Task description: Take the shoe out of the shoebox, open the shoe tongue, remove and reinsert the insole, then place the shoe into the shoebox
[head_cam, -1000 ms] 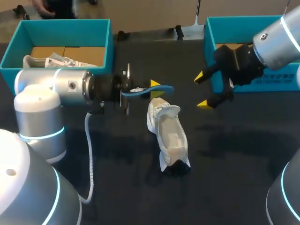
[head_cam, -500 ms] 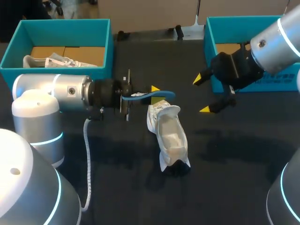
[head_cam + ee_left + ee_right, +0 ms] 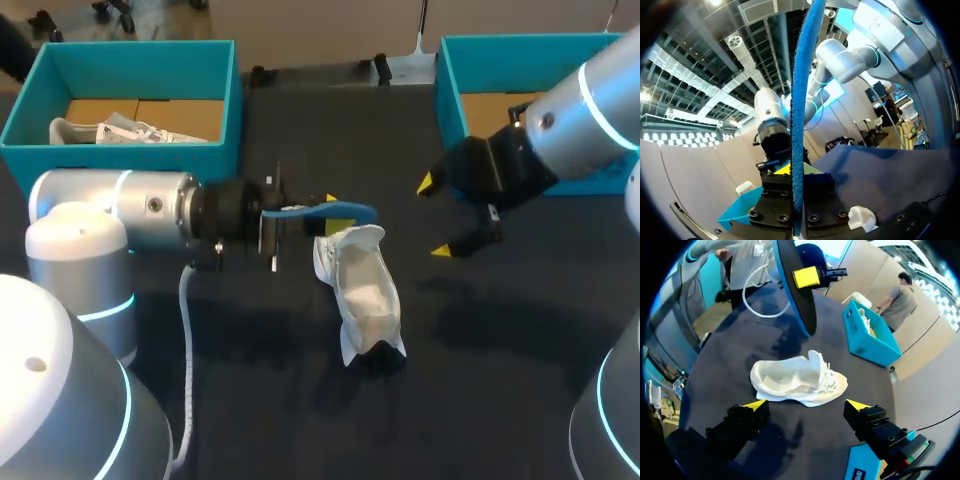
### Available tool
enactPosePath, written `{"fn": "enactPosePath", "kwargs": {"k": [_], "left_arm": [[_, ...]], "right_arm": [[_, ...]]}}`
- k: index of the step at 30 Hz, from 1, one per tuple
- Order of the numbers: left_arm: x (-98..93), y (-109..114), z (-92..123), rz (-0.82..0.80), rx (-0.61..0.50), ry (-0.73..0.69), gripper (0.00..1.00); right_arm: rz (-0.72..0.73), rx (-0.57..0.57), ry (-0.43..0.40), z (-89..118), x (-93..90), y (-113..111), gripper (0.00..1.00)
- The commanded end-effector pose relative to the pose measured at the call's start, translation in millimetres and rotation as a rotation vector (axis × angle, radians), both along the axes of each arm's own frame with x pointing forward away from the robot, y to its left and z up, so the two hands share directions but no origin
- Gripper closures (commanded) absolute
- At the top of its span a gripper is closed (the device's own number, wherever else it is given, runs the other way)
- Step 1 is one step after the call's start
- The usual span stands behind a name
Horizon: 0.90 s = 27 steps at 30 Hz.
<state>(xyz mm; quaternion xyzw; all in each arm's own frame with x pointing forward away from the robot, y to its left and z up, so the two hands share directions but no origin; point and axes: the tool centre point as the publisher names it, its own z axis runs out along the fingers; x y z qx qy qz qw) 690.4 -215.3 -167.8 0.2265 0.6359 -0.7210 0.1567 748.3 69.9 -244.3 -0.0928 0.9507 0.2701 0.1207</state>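
Left gripper point(image 3: 322, 206) is clamped on the blue insole point(image 3: 350, 210), held on edge just over the far end of the shoe point(image 3: 362, 290). Shoe lies on the table point(image 3: 500, 350) between our two boxes, tongue up. Right gripper point(image 3: 433, 217) is spread wide, holding nothing, hovering right of the shoe near the right box point(image 3: 450, 90).

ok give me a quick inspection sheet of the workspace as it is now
surface: black table
job's things: white shoe on the table, tongue raised; blue insole out, held above it; left teal shoebox holds another shoe; right shoebox behind right gripper
clutter: nothing seen
grippers: left gripper shut on insole; right gripper open, empty
cables: white cable hanging from left arm
surroundings: two people near the table
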Motion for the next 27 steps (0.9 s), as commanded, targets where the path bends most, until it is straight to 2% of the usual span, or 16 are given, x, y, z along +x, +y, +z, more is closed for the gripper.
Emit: {"fn": "enactPosePath", "kwargs": {"k": [1,10,27], "left_arm": [[-20.5,6.1,-1.4,0.044,-0.027,0.010,1.00],[-37.4,5.5,-14.2,0.069,-0.047,0.044,1.00],[-37.7,5.5,-15.0,0.070,-0.050,0.042,1.00]], "right_arm": [[-0.001,0.010,-0.009,-13.4,-4.8,-4.5,0.00],[-0.004,0.024,0.020,-36.4,-8.2,-0.8,0.00],[-0.004,0.024,0.020,-36.4,-8.2,-0.8,0.00]]}}
